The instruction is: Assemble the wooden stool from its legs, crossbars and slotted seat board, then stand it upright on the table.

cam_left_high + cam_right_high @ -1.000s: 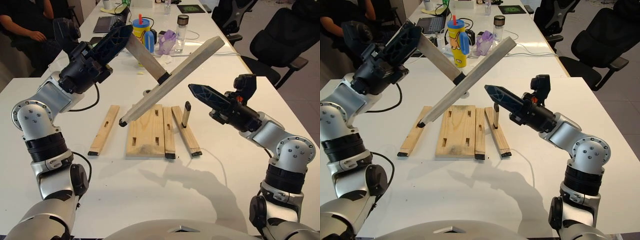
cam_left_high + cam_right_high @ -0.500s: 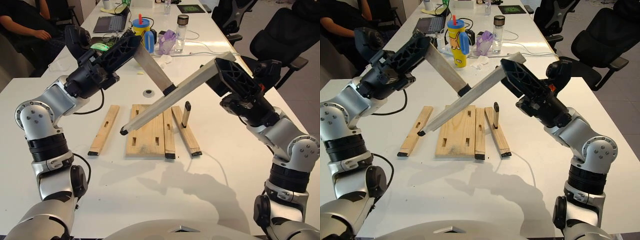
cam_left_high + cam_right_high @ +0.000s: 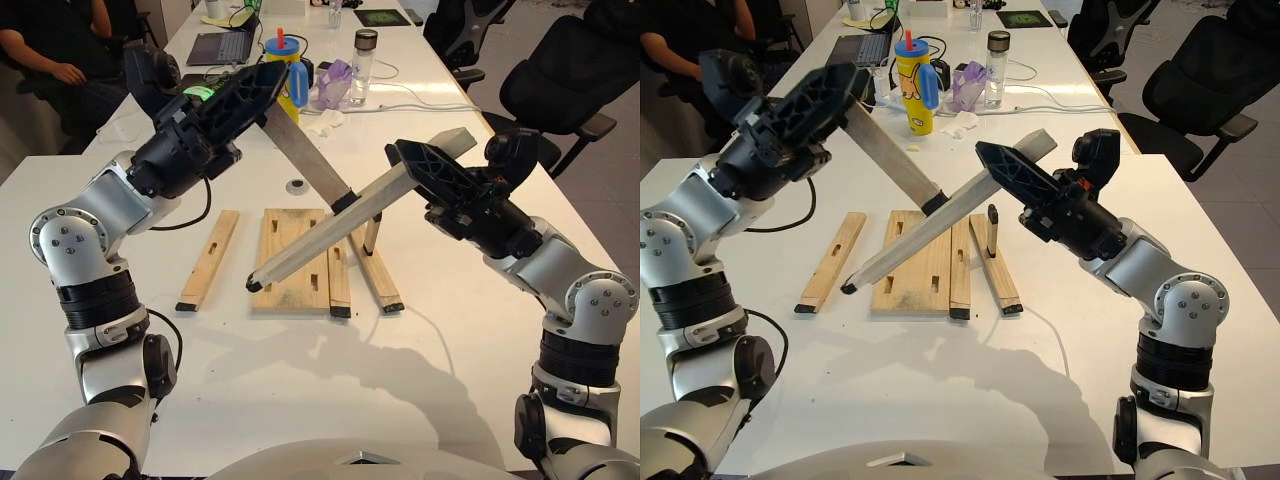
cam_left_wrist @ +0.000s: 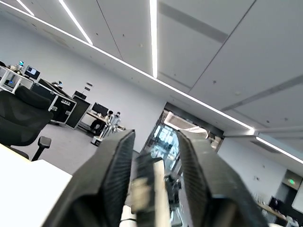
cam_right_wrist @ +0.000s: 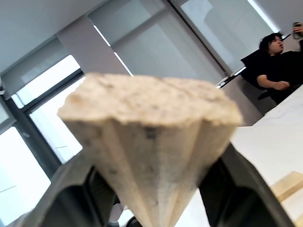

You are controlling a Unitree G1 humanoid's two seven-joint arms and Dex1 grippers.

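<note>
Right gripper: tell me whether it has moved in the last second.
Yes. Against the seat board, the right gripper has risen toward the far side and now clamps the long leg near its upper end.

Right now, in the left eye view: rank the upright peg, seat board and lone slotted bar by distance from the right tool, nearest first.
1. Upright peg, just below the right tool.
2. Seat board, in the middle.
3. Lone slotted bar, far on the robot's left.

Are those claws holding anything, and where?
Left gripper: a short wooden bar, by its upper end. Right gripper: a long wooden leg, near its upper end.
</note>
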